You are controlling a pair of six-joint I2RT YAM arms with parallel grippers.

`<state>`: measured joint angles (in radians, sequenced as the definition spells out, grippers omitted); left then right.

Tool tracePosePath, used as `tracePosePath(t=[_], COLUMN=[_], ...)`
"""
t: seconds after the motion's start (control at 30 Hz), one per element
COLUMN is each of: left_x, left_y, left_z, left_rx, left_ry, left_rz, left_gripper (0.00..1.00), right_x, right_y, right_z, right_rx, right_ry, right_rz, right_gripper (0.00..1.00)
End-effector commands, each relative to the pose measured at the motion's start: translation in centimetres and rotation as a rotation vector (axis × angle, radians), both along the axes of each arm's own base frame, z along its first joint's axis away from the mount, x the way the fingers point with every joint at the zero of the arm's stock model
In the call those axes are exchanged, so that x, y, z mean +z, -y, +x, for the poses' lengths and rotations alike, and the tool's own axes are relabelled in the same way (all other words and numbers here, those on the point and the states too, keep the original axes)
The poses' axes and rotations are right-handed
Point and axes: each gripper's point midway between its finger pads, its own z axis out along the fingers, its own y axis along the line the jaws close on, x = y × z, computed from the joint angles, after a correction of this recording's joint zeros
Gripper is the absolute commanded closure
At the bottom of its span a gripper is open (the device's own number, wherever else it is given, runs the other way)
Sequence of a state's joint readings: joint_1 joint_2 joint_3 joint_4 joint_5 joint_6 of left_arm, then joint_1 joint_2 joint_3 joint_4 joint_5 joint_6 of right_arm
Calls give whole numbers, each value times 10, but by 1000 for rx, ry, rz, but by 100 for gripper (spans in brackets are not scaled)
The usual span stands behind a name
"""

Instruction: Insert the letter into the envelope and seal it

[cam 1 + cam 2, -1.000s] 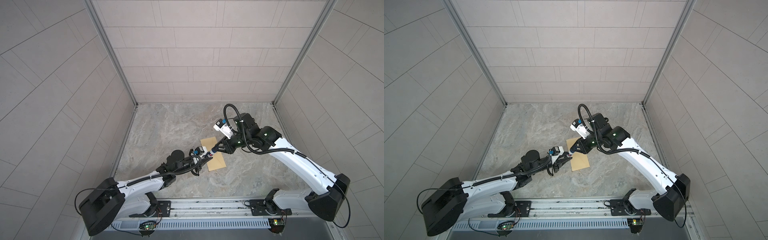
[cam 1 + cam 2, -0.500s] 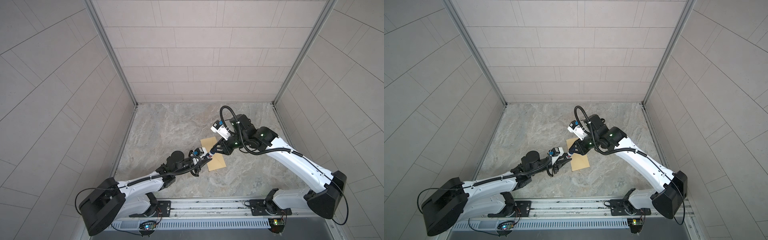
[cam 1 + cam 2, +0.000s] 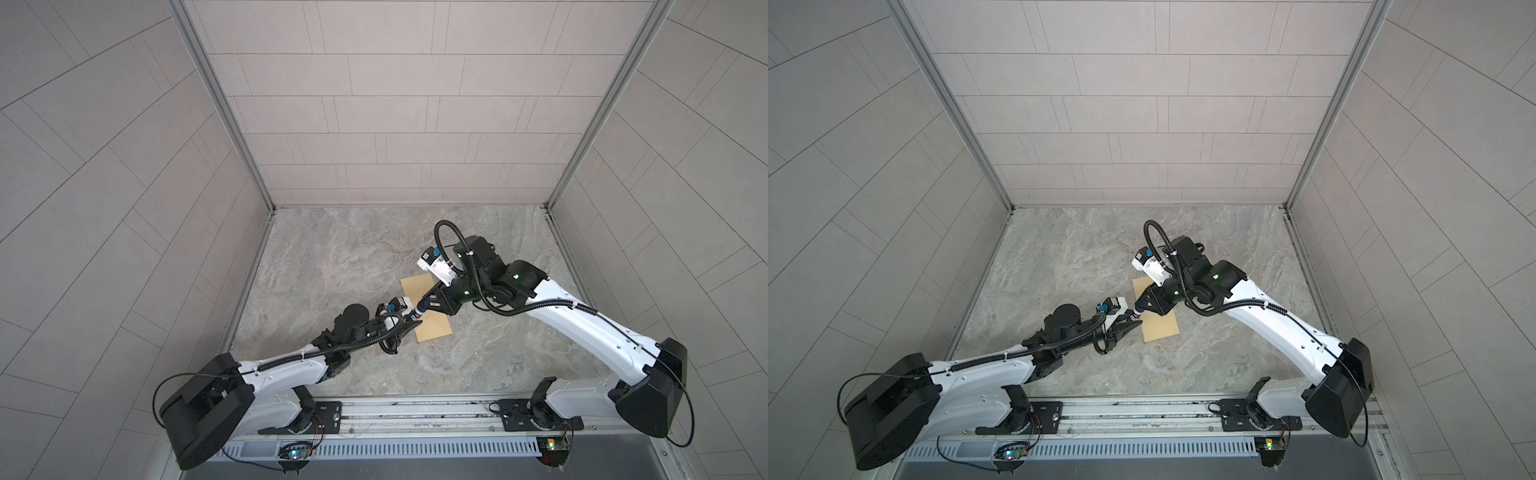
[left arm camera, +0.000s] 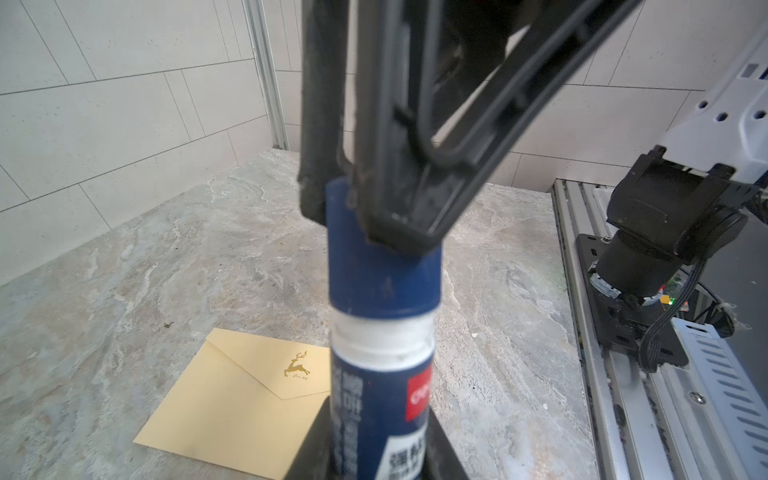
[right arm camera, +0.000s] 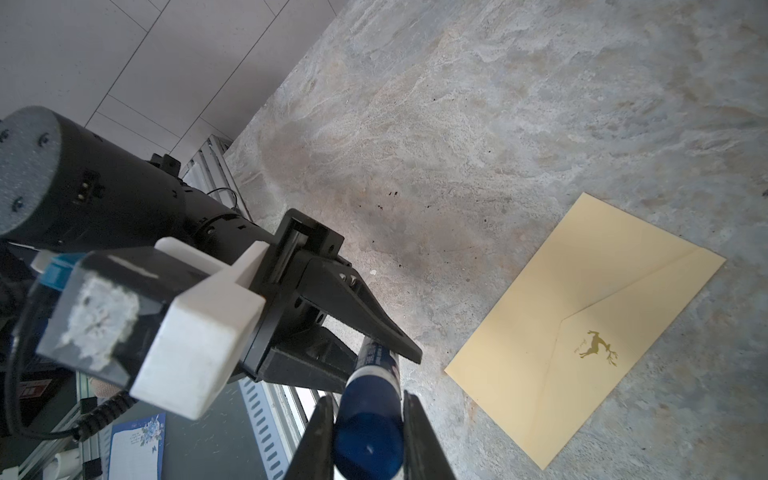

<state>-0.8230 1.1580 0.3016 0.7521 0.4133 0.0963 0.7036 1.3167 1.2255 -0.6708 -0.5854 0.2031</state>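
The yellow-tan envelope (image 3: 434,329) (image 3: 1161,329) lies flat on the marble table, flap folded down, a gold deer printed on the flap (image 4: 297,365) (image 5: 598,345). The letter lies off the table, below the front edge. A blue glue stick (image 4: 382,299) (image 5: 372,428) hangs in the air beside the envelope's left edge, held by both grippers. My left gripper (image 3: 408,323) (image 4: 378,457) is shut on its labelled body. My right gripper (image 3: 424,305) (image 5: 370,436) is shut on its blue cap end. The two grippers meet tip to tip (image 3: 1137,313).
Tiled walls enclose the table on three sides. A metal rail (image 3: 415,409) with both arm bases runs along the front edge. In the right wrist view the letter, a blue-flowered sheet of paper (image 5: 137,440), lies below that front edge, off the table.
The right arm's wrist has swung slightly to the left. Both grippers stay shut on the glue stick and the envelope has not moved.
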Motion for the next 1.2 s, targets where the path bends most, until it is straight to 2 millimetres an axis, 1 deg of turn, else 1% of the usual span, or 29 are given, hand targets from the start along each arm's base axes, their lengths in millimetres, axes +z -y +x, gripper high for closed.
tracePosePath(t=[0.0, 0.6, 1.03, 1.17], left_x=[67, 72, 78, 83], left_y=[6, 4, 0, -1], left_z=[5, 7, 9, 9], left_rx=[6, 22, 42, 50], left_ry=[153, 171, 193, 203], left_rz=[-190, -201, -213, -232], left_gripper=[100, 100, 100, 100], right_x=[-23, -61, -101, -109], right_y=[-8, -17, -18, -16], right_z=[-29, -42, -58, -62], right_rx=[74, 83, 86, 93], right_ry=[-110, -210, -285, -304], right_rz=[-29, -59, -122, -138], right_gripper=[88, 89, 90, 90])
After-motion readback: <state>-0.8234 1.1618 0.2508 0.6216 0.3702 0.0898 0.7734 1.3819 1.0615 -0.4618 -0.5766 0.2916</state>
